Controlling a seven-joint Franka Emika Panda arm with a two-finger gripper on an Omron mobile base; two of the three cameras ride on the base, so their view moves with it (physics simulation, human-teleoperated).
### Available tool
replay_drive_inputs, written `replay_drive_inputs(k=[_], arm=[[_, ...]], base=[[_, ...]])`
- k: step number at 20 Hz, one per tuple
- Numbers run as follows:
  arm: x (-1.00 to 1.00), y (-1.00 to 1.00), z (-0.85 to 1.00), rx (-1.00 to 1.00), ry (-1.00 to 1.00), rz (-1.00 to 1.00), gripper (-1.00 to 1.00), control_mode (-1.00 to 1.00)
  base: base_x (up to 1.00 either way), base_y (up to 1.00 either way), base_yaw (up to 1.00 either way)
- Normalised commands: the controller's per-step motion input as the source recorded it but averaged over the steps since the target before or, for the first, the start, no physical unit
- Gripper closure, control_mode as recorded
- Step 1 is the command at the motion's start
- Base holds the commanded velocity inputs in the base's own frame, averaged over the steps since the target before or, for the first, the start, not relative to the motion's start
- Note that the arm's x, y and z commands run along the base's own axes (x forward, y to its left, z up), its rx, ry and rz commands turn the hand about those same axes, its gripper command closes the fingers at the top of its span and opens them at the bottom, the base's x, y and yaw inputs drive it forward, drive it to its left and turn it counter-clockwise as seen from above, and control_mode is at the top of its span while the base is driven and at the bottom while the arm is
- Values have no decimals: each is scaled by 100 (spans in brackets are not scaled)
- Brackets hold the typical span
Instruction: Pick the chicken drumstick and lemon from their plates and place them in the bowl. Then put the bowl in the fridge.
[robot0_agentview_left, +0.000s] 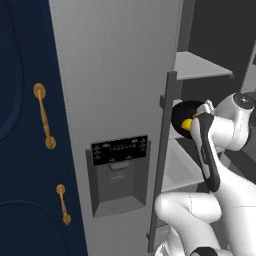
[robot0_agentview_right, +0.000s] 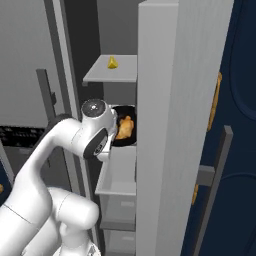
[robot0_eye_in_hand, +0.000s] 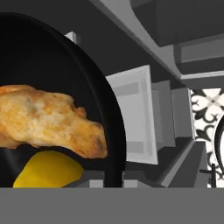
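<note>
The fridge (robot0_agentview_left: 115, 75) stands with its right door open, and my arm reaches in past it. The black bowl (robot0_agentview_left: 180, 111) hangs at middle-shelf height inside, with my gripper (robot0_agentview_left: 198, 118) shut on its near rim. In the bowl (robot0_eye_in_hand: 52, 61) lie the golden-brown chicken drumstick (robot0_eye_in_hand: 48, 120) and the yellow lemon (robot0_eye_in_hand: 48, 173), side by side. From the right base view I see the bowl (robot0_agentview_right: 129, 111) and the drumstick (robot0_agentview_right: 125, 128) just past my wrist, above a pale shelf (robot0_agentview_right: 120, 172). The plates are out of view.
A small yellow item (robot0_agentview_right: 113, 62) sits on the upper fridge shelf (robot0_agentview_left: 200, 66). The left door carries a dark dispenser panel (robot0_agentview_left: 120, 150) and a long bar handle (robot0_agentview_left: 162, 160). Navy cabinets (robot0_agentview_left: 25, 150) with gold handles (robot0_agentview_left: 44, 116) flank the fridge. The right door (robot0_agentview_right: 175, 100) stands close beside my arm.
</note>
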Motion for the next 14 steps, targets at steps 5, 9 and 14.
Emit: replay_drive_inputs(k=[5, 9, 14], arm=[[42, 0, -30, 0, -1, 2, 100, -100], [51, 0, -25, 0, 0, 2, 100, -100], [49, 0, -14, 0, 0, 6, 100, -100]], base=[[0, 0, 0], [0, 0, 0], [0, 0, 0]])
